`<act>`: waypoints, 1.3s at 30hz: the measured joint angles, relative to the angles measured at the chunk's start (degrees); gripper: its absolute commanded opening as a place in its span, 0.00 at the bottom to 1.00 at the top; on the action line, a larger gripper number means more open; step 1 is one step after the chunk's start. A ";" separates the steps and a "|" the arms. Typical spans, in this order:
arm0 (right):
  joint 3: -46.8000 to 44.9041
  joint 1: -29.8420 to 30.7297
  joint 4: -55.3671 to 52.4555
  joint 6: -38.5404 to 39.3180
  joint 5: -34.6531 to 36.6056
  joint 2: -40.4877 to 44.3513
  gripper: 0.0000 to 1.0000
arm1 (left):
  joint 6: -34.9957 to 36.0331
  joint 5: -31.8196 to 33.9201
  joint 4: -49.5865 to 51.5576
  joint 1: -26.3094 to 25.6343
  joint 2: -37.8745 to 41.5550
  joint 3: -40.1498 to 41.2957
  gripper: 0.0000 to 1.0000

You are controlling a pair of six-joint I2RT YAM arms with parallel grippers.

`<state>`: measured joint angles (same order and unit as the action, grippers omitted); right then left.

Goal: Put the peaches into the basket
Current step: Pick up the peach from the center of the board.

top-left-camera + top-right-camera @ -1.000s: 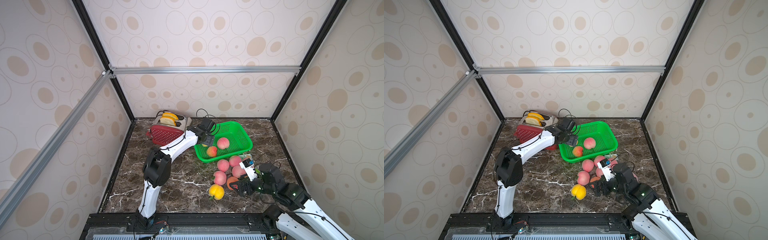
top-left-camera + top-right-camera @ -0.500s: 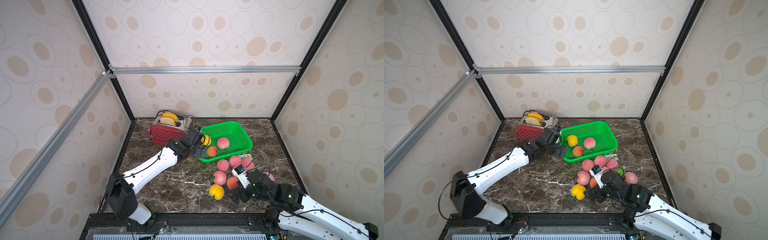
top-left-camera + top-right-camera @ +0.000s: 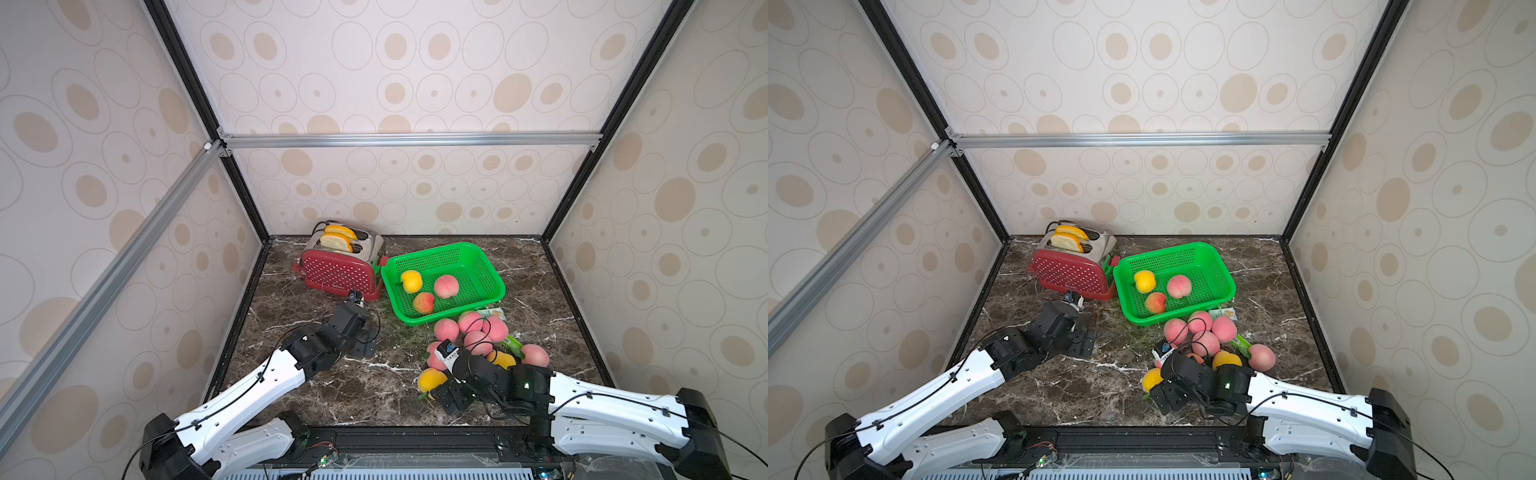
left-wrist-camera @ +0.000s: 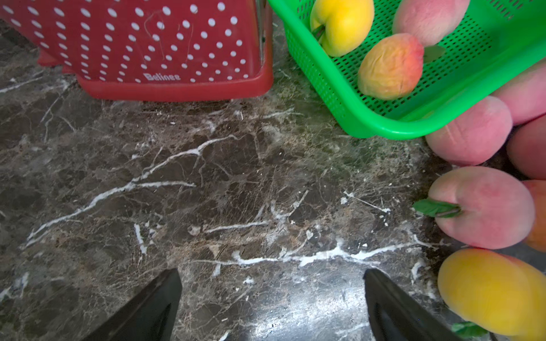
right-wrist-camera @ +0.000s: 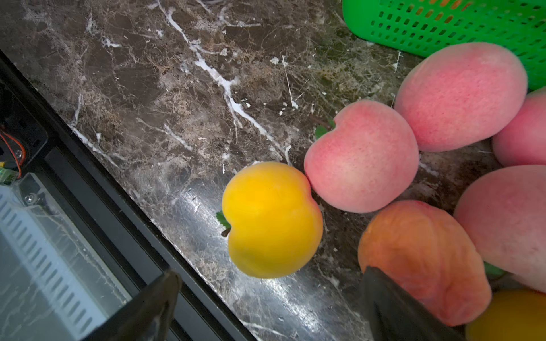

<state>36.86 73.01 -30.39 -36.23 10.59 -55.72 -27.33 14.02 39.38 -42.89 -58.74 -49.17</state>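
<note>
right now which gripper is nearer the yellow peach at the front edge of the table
Right. The right gripper is open just short of the yellow peach; the left gripper is open over bare table, farther off toward the toaster.

- Open across the bare tabletop (image 3: 374, 390) in front of the toaster (image 3: 336, 270).
- Only a narrow slot between toaster and basket (image 3: 428, 259).
- Crowded along the basket's near rim: loose peaches (image 3: 446, 330) packed touching.
- Roomy in the basket's far right half, beyond three peaches (image 3: 446, 286) inside.
- Tight at the front rail (image 3: 415, 432) behind the yellow peach (image 3: 431, 379).
</note>
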 measured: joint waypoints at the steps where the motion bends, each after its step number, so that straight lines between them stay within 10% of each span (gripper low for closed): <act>1: 0.00 0.00 0.57 0.00 -0.13 -0.52 1.00 | -0.37 0.11 0.28 0.00 0.42 0.70 0.99; 39: -3.13 -3.32 9.62 0.22 -4.02 -7.34 1.00 | -10.45 1.68 1.01 -14.82 7.80 8.07 0.99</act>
<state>33.74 69.69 -20.78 -36.01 6.57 -63.07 -37.78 15.70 40.38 -57.71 -50.94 -41.10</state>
